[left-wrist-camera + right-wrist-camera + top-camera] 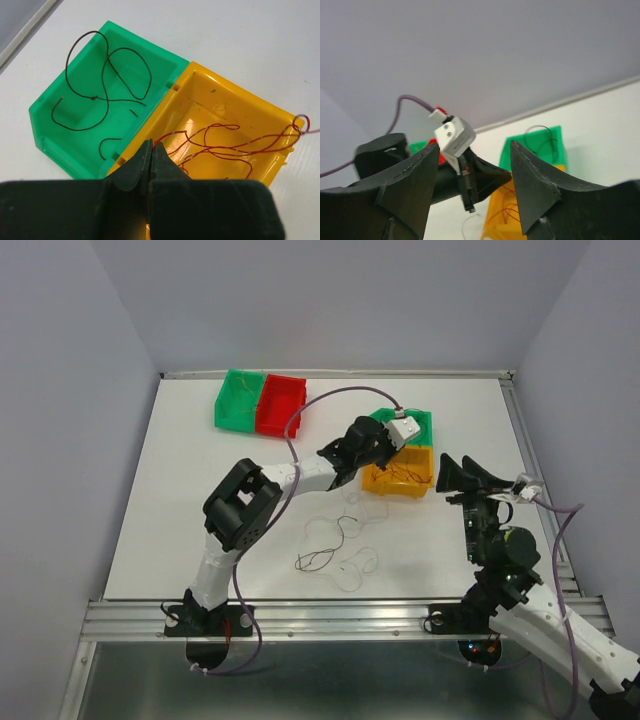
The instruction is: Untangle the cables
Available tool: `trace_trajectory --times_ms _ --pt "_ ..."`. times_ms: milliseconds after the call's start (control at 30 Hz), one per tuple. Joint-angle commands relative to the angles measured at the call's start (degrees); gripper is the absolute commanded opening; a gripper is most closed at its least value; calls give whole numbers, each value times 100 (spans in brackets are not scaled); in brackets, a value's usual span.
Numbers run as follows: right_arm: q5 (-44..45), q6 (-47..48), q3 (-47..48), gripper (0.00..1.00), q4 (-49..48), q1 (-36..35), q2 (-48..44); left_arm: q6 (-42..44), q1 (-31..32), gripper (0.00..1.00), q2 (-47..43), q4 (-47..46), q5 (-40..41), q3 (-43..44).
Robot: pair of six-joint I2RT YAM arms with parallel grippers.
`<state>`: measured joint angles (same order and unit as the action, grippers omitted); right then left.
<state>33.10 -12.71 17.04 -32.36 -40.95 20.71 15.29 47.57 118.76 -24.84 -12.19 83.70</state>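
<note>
Seen from above, a white table (200, 500) carried two pairs of bins. The loose cables (340, 532), thin curly strands, lay on the bare table toward 6 o'clock from its centre. Toward 2 o'clock, a yellow bin (200, 95) touched a green bin (45, 125). Red strands (225, 147) curled inside the yellow bin, one end hanging over its rim at 3 o'clock. A dark strand (150, 77) looped in the green bin. The left gripper (151, 150) hovered over the yellow bin, jaws pressed together; whether they pinched a strand was unclear. The right gripper (474, 150) gaped wide, raised, at 3 o'clock of the bins.
</note>
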Motion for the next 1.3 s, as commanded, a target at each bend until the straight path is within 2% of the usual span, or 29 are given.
trace_trajectory --times_ms 0,100,233,333,367,500,700,767,800,833,867,1033,1067,1167,1267 --pt "1480 -100 912 63 685 -1 696 377 235 2 -292 -206 252 -134" --pt "1724 -380 1475 62 1389 -1 1495 283 314 2 -248 -214 462 -223" --pt "1937 -434 1592 61 1417 -1 1919 159 314 12 -151 -30 848 -108" --pt "1814 -452 1522 58 1408 -1 1771 159 314 34 -186 67 1147 -73" --pt "1788 -452 1487 57 1399 -10 1622 193 314 47 -265 67 1174 -73" --pt "1743 -487 1302 54 1390 -1 1270 281 270 68 -502 84 1315 -82" --pt "1752 -373 1293 55 1434 -1 1066 475 253 73 -1038 497 1245 -143" --pt "1779 -338 1337 55 1460 -1 1181 562 253 82 -1259 611 1071 -336" --pt "1779 -320 1381 55 1461 -1 1242 615 244 90 -1502 786 1000 -398" --pt "1779 -302 1407 55 1469 -10 1277 772 226 90 -1627 927 712 -520" --pt "1761 -285 1434 56 1478 -1 1365 896 200 99 -1750 1102 448 -574" --pt "1490 -241 1522 58 1566 -1 1410 1896 138 99 -2252 3096 -1158 -714" --pt "1428 -249 1548 60 1610 -1 1410 2169 138 99 -2278 3560 -1285 -750" --pt "1269 -319 1627 61 1803 -1 1383 2137 138 99 -2435 3715 -1488 -1197" --pt "1120 -364 1610 62 1838 -10 1269 2005 156 99 -2725 3084 -1384 -1891"
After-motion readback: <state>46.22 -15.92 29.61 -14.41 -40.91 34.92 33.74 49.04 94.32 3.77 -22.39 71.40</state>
